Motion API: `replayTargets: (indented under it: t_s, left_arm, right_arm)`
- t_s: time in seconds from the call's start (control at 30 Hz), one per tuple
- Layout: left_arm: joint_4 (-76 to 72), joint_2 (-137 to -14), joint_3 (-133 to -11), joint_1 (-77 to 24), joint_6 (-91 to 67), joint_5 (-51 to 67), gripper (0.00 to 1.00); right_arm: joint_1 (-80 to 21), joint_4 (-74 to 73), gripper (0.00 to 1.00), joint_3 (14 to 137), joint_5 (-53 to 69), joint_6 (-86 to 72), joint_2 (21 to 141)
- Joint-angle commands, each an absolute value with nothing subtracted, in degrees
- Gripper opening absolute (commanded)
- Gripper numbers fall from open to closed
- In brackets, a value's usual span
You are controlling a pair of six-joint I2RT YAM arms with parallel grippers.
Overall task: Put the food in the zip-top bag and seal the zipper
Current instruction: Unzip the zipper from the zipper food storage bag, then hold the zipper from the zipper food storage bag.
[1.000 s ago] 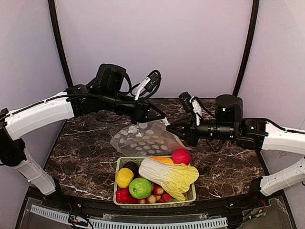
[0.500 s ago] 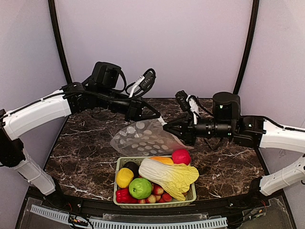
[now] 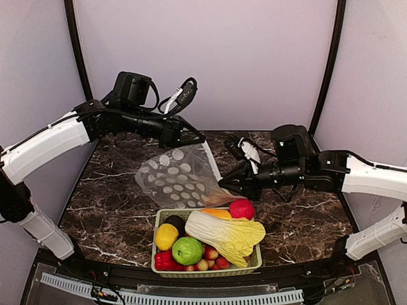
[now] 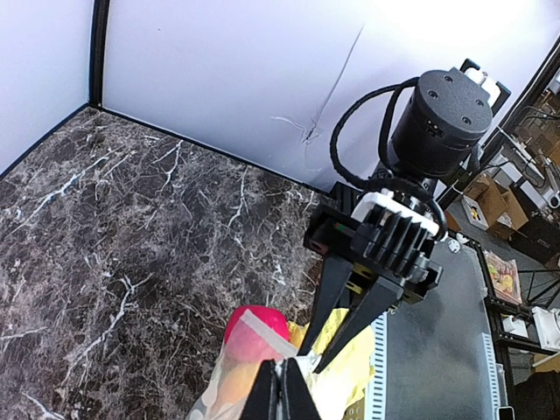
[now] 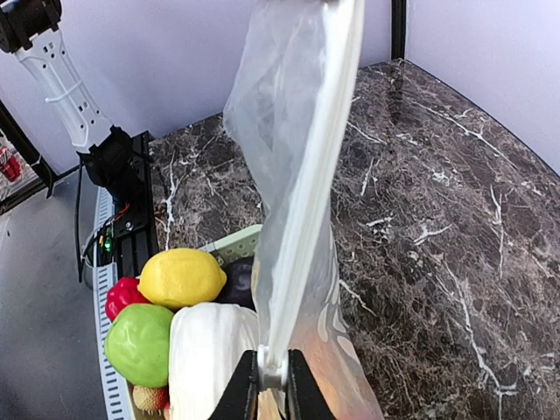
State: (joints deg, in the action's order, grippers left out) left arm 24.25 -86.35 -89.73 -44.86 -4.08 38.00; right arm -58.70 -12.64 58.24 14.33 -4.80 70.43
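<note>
Both the left jaws and the right jaws pinch the bag (image 3: 172, 181) by its zipper (image 5: 308, 210); pulled too taut, the plastic could slip free.

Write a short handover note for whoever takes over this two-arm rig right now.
Left gripper: shut on one end of the zip-top bag mouth edge.
Right gripper: shut on the zipper strip at the other end.
Bag held up behind the green basket, no food visible inside.
Lemon, green apple, red pepper, pink fruit, napa cabbage all in basket.
Done: bag gripped. To do: open mouth, load food, seal zipper.
</note>
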Motion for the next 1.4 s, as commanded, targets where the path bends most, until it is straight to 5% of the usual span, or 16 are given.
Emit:
replayTargets:
  t_s: [0.0, 0.37, 0.57, 1.1, 1.37]
  left_arm:
    - [21.21, -84.64, -91.29, -43.96, -3.38, 40.42, 0.01]
    - [20.75, -84.01, -89.38, -43.99, -4.28, 43.10, 0.01]
    - [20.85, -84.02, -89.16, -43.98, -4.51, 44.62, 0.01]
    - [21.28, -82.64, -87.81, -43.99, -4.92, 45.72, 0.01]
    - [21.31, -82.67, -87.71, -44.03, -4.88, 45.50, 0.01]
  right_arm:
    - [-58.76, -13.36, 0.23, 54.72, 13.47, -6.63, 64.57]
    - [-58.72, -10.43, 0.48, 52.92, 11.78, -8.30, 59.49]
    - [-58.07, -9.58, 0.53, 53.18, 12.91, -8.17, 60.55]
    - [-50.49, -8.96, 0.46, 57.64, 25.91, -5.30, 67.26]
    - [-50.27, -9.17, 0.32, 58.55, 29.51, -5.03, 69.02]
